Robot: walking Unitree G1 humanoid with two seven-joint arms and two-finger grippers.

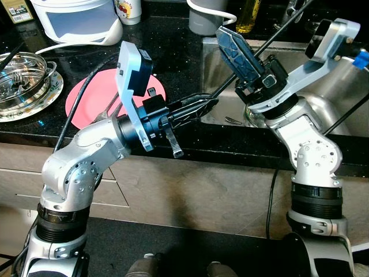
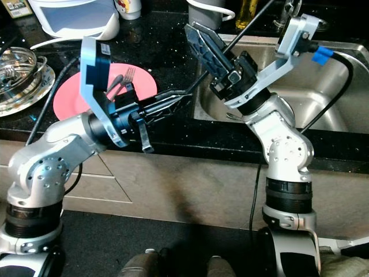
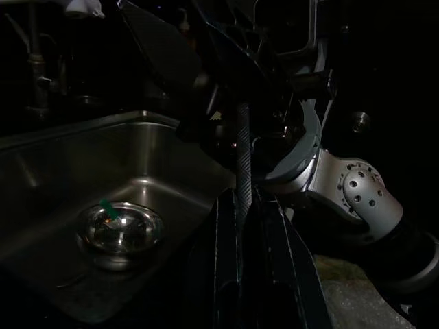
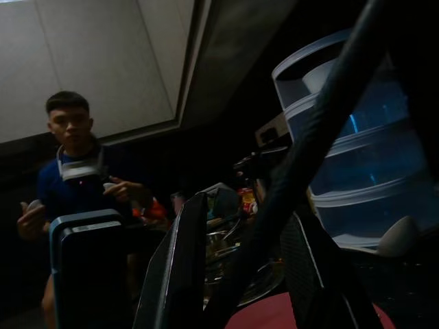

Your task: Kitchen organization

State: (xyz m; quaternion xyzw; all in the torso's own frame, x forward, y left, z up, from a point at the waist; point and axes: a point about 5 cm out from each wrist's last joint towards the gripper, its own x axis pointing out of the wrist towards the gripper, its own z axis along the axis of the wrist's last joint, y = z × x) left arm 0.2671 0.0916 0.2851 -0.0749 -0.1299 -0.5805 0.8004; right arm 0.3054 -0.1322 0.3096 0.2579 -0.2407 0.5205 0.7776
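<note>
Two arms of mine reach out over the front edge of the black counter [image 1: 173,52], which runs across the whole scene. The steel sink [image 2: 328,109] is let into its right part, with a round steel bowl sitting in the basin.

At the counter's back left corner stands a white appliance [image 1: 78,20] with translucent tiers. A glass bowl [image 1: 20,78] sits on a patterned plate at the left edge. Between that bowl and the sink, near the front edge, lies a pink plate [image 1: 92,95], and a fork [image 2: 122,79] rests on it.

My left gripper [image 1: 204,107] is held level above the front edge, just beside the sink's left rim and pointing towards the basin. Its fingers are clenched on a long, thin black rod [image 3: 243,157], ribbed where I grip it. From there the rod slants up and away over the sink towards the back of the counter.

My right gripper [image 2: 196,32] is raised above the sink's left rim, pointing up and towards the counter's back left. Its fingers stand apart, with the rod crossing the gap between them. I cannot tell whether either finger touches the rod.

My right wrist camera also catches a person [image 4: 75,171] in a dark blue top, standing well back from the counter with both hands raised.
</note>
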